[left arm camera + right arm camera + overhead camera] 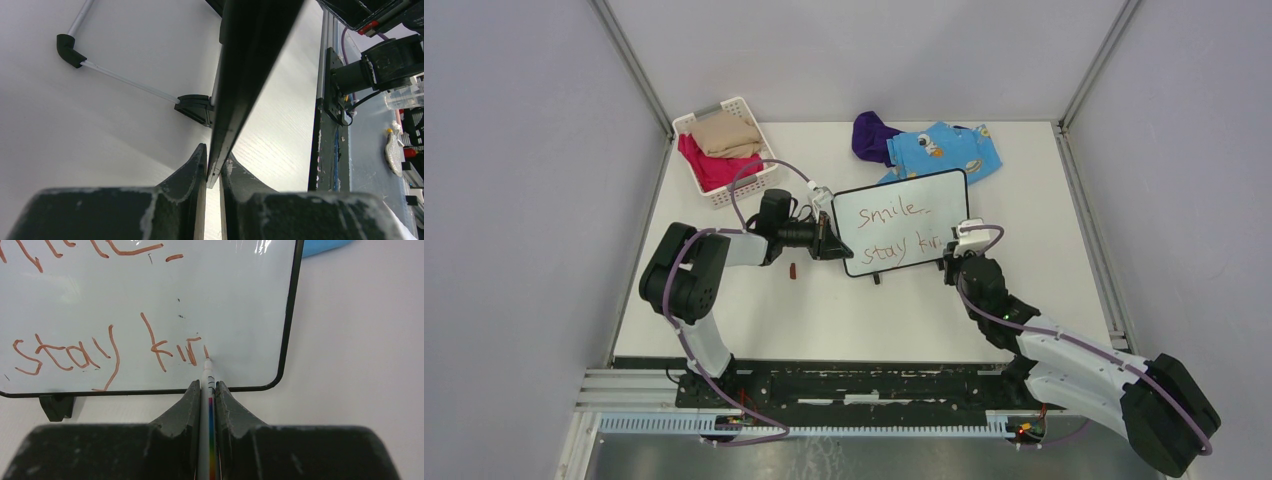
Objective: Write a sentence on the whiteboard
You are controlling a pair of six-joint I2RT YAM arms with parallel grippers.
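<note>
On the whiteboard (240, 300), marker (206, 371) tip touching the sentence (116, 350), right hand (207, 387) pinching marker

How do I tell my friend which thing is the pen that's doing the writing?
Look at the whiteboard in the middle of the table. Near its bottom right corner, the jaws of the right gripper pinch a thin white pen, tip touching the end of the reddish sentence. It alone has a rainbow stripe along its barrel.

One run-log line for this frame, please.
phase: writing | left hand shut on whiteboard edge | right hand shut on marker, tip on board | sentence: "smile" done, second line at "stay ki", unfinished
</note>
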